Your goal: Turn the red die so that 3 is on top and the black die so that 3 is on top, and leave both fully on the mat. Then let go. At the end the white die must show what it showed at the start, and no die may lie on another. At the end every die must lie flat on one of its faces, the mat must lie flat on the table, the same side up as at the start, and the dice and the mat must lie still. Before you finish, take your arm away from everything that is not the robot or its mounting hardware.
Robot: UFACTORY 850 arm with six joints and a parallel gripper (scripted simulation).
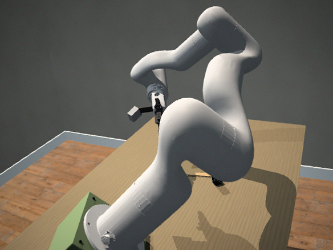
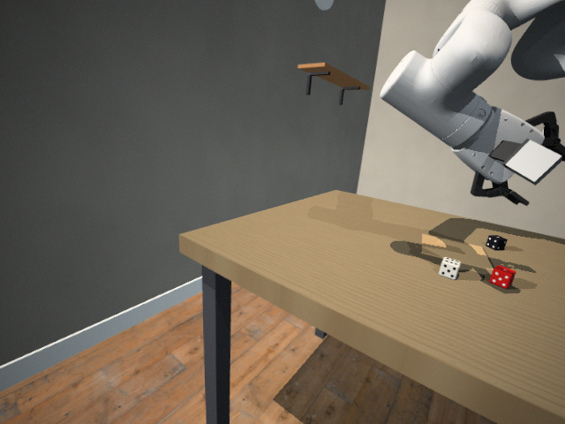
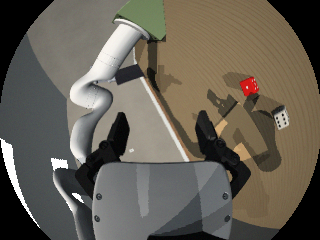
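Observation:
In the exterior view the red die, the white die and the black die lie flat and apart on the table. The tan mat is mostly in the arm's shadow. The black die sits on it. The white and red dice lie at its near edge, and I cannot tell whether they rest on it. My gripper hangs high above the dice, open and empty. In the wrist view, the red die and white die lie beyond the open fingers. The arm hides most of the mat in the top view, where the gripper is high.
The green base block stands at the table's near corner. A corner of the black die and a sliver of mat show under the arm. A wall shelf hangs behind the table. The table edge runs in front of the dice.

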